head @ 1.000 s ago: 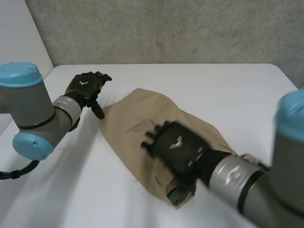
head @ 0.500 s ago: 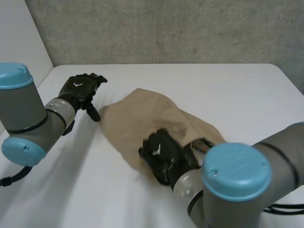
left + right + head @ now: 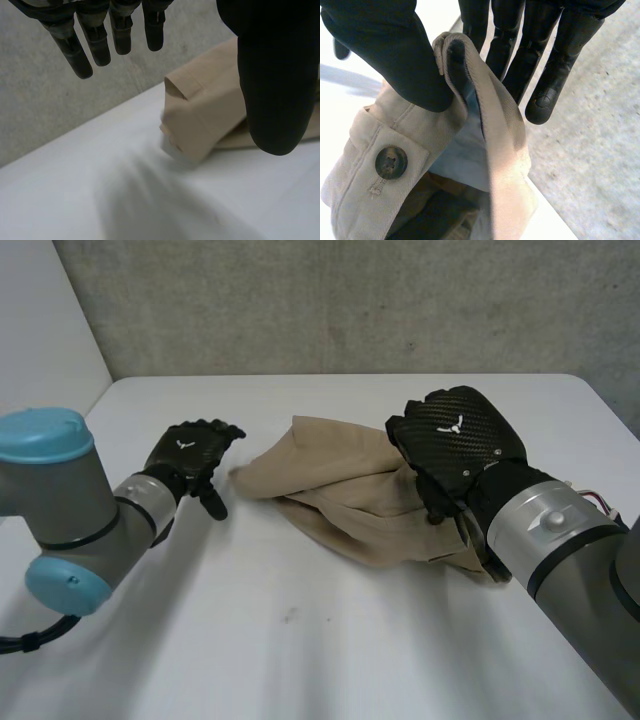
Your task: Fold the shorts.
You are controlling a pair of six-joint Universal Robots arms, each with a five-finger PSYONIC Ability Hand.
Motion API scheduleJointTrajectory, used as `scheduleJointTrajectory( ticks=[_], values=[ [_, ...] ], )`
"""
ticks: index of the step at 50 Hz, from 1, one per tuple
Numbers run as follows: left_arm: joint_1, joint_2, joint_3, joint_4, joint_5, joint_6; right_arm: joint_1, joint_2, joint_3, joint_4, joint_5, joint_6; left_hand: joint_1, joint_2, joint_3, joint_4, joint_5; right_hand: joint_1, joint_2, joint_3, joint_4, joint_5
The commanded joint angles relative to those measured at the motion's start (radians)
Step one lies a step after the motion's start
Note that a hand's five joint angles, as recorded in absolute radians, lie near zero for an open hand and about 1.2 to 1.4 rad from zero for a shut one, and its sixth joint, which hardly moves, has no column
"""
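Shorts [image 3: 340,510] of tan cloth lie bunched in a loose heap near the middle of the white table [image 3: 300,640], with a grey concrete wall [image 3: 350,300] behind the table's far edge. The right hand [image 3: 455,445] is at the heap's right end, its back toward the head camera. It holds that end up off the table, so the cloth hangs from it and slopes down toward the left. In the right wrist view its thumb [image 3: 395,60] presses a rolled edge of the waistband [image 3: 495,125] against the fingers [image 3: 550,65], which are straight and close together on the far side of the cloth: a pinch on the waistband. Just under the thumb the waistband's tab carries a dark round button [image 3: 391,162], and beside it the shorts gape open to show a pale blue lining [image 3: 460,160]. The left hand [image 3: 190,455] is over the table just beside the heap's left tip, apart from it in the head view. In the left wrist view its fingers [image 3: 95,42] are straight and slightly spread and hold nothing, with table beneath them. Its thumb [image 3: 275,75] stands in front of a folded corner of the shorts, and whether it touches the cloth cannot be told. That corner rests on the table, doubled over on itself.
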Motion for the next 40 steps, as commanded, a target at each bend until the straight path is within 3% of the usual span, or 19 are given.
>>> scheduleJointTrajectory(
  ticks=[1, 15, 19, 24, 27, 33, 40],
  values=[
    [-0.029, -0.040, 0.023, 0.162, 0.000, -0.003, 0.000, -0.059, 0.036, 0.011, -0.092, -0.008, 0.006, 0.013, 0.006, 0.014, 0.005, 0.431, 0.224, 0.224, 0.208, 0.254],
    [-0.093, -0.118, 0.063, 0.078, 0.015, 0.001, -0.029, -0.110, 0.057, 0.028, -0.099, -0.008, 0.109, 0.116, 0.109, 0.117, 0.107, 0.431, 0.224, 0.224, 0.208, 0.254],
    [-0.093, -0.135, 0.072, 0.084, 0.015, 0.002, -0.033, -0.110, 0.059, 0.032, -0.101, -0.011, 0.302, 0.309, 0.302, 0.310, 0.301, 0.431, 0.224, 0.224, 0.208, 0.254],
    [-0.093, -0.168, 0.115, 0.087, 0.003, 0.001, -0.041, -0.116, 0.057, 0.046, -0.099, -0.010, 0.731, 0.737, 0.731, 0.738, 0.729, 0.431, 0.224, 0.224, 0.208, 0.254],
    [-0.093, -0.188, 0.147, 0.086, 0.001, 0.000, -0.050, -0.129, 0.056, 0.049, -0.098, -0.013, 1.176, 1.183, 1.176, 1.184, 1.174, 0.431, 0.224, 0.224, 0.208, 0.254],
    [-0.093, -0.143, 0.145, 0.075, -0.006, 0.001, -0.109, -0.142, 0.040, 0.052, -0.099, -0.016, 1.177, 1.184, 1.177, 1.185, 1.176, 0.431, 0.224, 0.224, 0.208, 0.254],
    [-0.085, 0.100, 0.074, 0.054, -0.042, -0.006, -0.173, -0.154, 0.000, 0.068, -0.104, -0.021, 1.177, 1.184, 1.177, 1.185, 1.176, 0.431, 0.224, 0.224, 0.208, 0.254]
  ],
)
